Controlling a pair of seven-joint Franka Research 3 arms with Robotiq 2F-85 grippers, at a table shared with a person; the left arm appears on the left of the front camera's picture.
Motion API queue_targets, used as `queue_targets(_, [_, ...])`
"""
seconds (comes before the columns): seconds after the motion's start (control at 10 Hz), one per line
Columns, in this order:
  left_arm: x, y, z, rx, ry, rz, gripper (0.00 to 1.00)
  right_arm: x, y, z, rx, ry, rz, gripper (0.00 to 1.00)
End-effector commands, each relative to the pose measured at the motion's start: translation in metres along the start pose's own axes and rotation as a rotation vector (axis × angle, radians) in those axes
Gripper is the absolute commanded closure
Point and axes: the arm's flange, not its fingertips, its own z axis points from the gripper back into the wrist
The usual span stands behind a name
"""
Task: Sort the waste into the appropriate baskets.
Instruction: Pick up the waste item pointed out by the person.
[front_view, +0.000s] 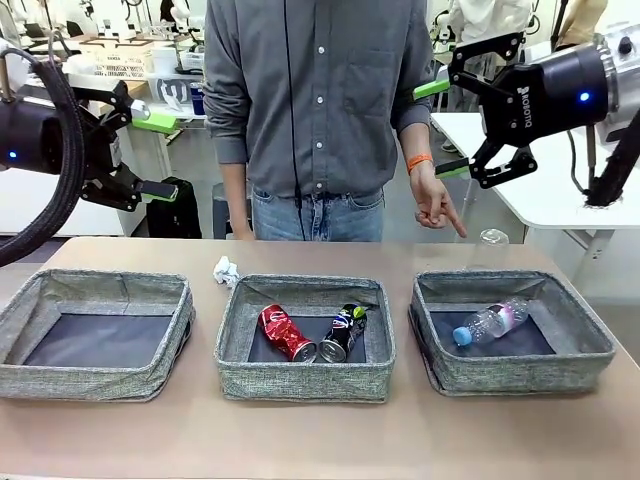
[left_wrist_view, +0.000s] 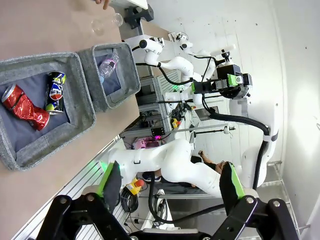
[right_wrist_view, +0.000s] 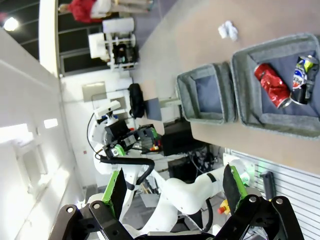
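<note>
Black right end effector (front_view: 442, 129), green pads (front_view: 432, 89), blue LED (front_view: 585, 97).

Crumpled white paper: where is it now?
Front view: the crumpled white paper lies on the table, left of centre, just behind the far left corner of the middle basket.

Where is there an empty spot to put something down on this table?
The left basket has a bare floor. The table strip in front of all three baskets is bare too. The middle basket is crowded with the red can and dark can. Behind the right basket, the clear cup and the person's hand take the room.
</note>
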Motion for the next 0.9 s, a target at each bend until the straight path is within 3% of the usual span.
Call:
queue_targets(0.0, [0.0,-0.003,0.0,0.001,-0.004,0.008,0.0,0.002,0.003,-0.003,0.019,0.006,-0.006,0.0])
queue_targets(0.6, [0.0,-0.003,0.0,0.001,-0.004,0.008,0.0,0.0,0.0,0.0,0.0,0.0,0.0,0.0])
queue_targets(0.7, [0.0,-0.003,0.0,0.001,-0.004,0.008,0.0,0.001,0.014,0.005,0.089,0.18,0.318,0.0])
queue_targets(0.8, [0.0,-0.003,0.0,0.001,-0.004,0.008,0.0,0.011,0.023,0.002,0.254,0.343,0.635,0.0])
